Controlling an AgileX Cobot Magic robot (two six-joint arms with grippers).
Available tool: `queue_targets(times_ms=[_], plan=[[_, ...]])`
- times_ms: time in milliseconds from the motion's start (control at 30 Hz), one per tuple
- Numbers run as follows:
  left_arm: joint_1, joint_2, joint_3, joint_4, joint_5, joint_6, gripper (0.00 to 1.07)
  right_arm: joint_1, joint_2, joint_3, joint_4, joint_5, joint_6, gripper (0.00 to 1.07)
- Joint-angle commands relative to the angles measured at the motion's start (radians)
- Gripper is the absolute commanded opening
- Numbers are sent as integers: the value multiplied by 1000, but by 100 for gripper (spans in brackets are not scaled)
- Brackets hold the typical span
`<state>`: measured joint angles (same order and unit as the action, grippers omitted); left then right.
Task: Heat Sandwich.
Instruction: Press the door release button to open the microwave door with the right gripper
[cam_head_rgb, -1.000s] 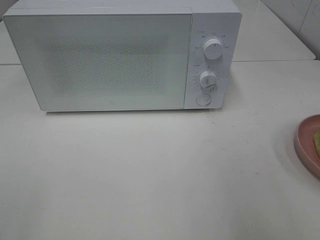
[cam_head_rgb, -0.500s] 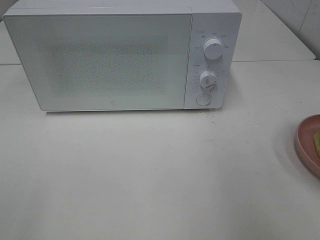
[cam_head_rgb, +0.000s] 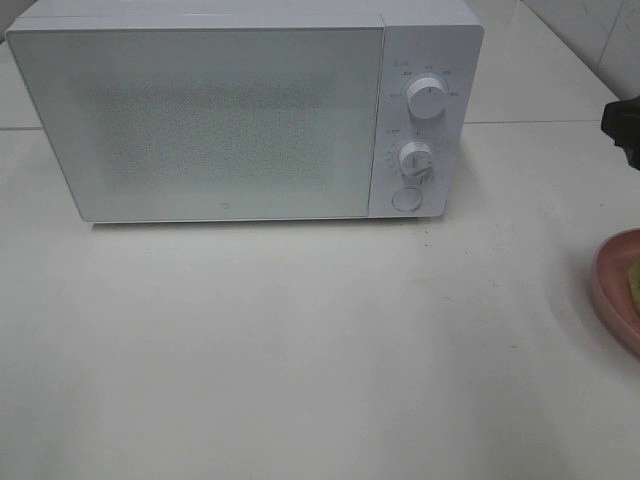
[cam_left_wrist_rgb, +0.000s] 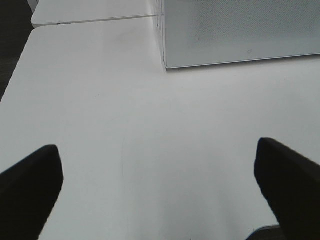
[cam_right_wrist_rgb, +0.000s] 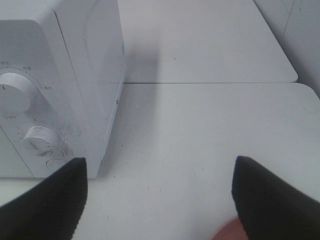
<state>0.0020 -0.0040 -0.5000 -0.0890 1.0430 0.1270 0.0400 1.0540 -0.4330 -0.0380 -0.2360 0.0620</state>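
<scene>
The sandwich (cam_head_rgb: 634, 282), only a yellowish-green sliver of it showing, lay on the round pink plate (cam_head_rgb: 606, 285) at the white table's (cam_head_rgb: 300, 350) right edge, its long axis hidden. The right gripper (cam_right_wrist_rgb: 160, 161), jaws wide and empty, hovered near the plate's far side, making it the nearer arm. The left gripper (cam_left_wrist_rgb: 156, 145), equally wide, hung well apart by the closed white microwave's (cam_head_rgb: 220, 120) left corner.

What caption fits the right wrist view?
Open right tool above the white table, beside the microwave's two dials.

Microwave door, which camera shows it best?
Exterior high: the whole microwave door faces the camera, shut. Left wrist catches only its lower edge and one corner; right wrist shows mainly the dial panel and side wall.
</scene>
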Motion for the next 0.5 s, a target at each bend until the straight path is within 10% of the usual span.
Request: queue_targets(times_ms=[33, 500], plan=[[4, -27, 3, 0, -13, -7, 101, -2, 33, 51, -2, -155, -6, 76], [4, -27, 3, 0, -13, -7, 101, 256, 197, 204, 368, -541, -254, 76]])
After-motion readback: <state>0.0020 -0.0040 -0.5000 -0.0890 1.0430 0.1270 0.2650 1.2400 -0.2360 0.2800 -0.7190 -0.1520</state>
